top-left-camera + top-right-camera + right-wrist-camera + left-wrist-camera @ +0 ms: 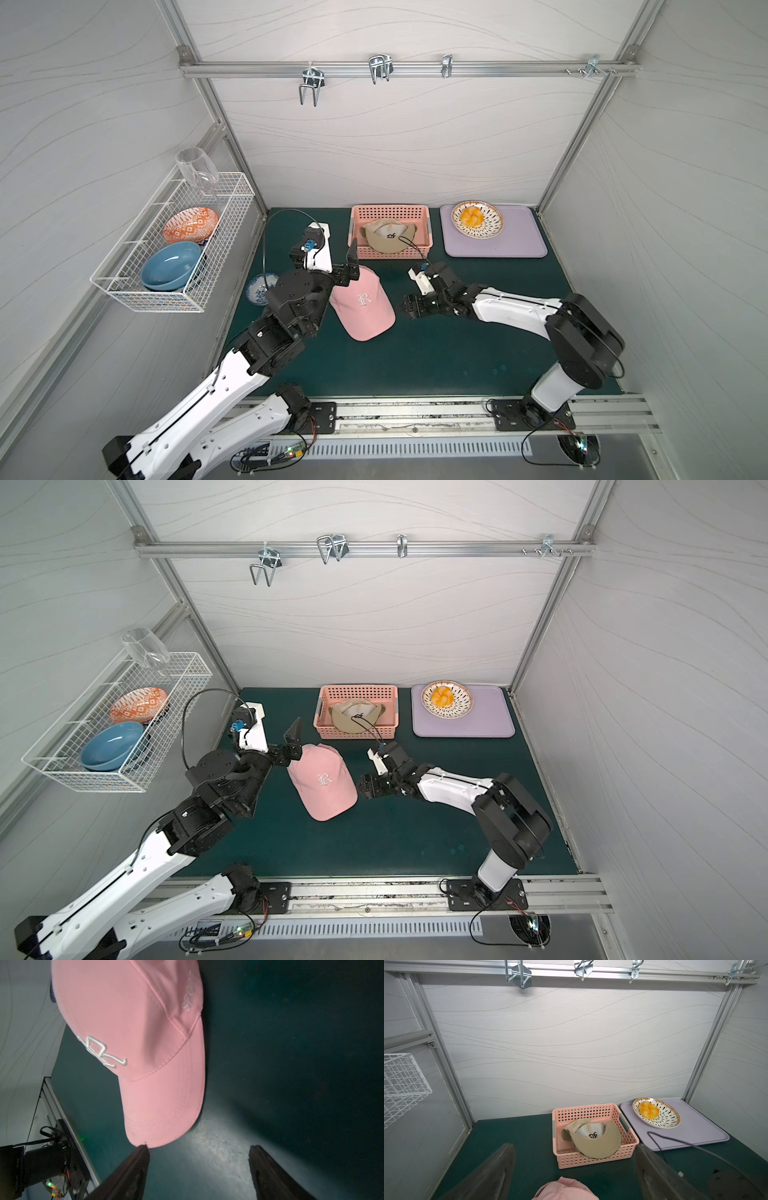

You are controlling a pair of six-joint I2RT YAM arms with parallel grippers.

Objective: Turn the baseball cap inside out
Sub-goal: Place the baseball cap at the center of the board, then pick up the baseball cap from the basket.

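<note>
The pink cap (365,305) lies crown up in the middle of the table (449,353). The left end effector (574,1146) stands wide open and empty; the right end effector (199,1147) also, one finger (135,1167) maybe touching the brim.

Robot lab cell, aluminium frame (409,68), panelled walls (395,137), rail-mounted arms (511,309)

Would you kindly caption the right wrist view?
Open right gripper beside brim of pink fabric baseball cap on dark green mat.

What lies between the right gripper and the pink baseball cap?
Only bare green mat: in the right wrist view the open right gripper faces the pink baseball cap, one fingertip at its brim edge.
</note>
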